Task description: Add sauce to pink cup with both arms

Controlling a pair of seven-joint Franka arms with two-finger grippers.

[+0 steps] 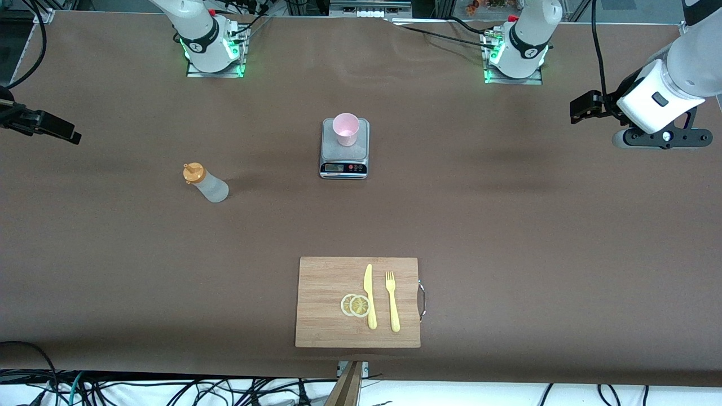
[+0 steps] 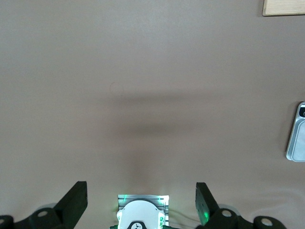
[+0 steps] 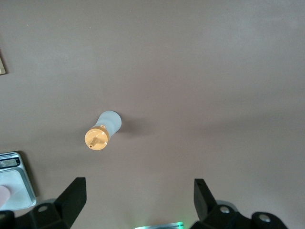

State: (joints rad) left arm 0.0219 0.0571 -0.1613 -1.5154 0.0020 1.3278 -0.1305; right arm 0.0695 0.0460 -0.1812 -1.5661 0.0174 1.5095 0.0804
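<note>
Sauce, upright toward the desk's right-arm edge: light, squeezable, likely slippery; grip mid-body. Left hand and right hand wide, empty, over bare desk near their own ends.

Pale pink cup, whitish sauce bottle with orange cap, brown table, yellow knife, yellow fork
</note>
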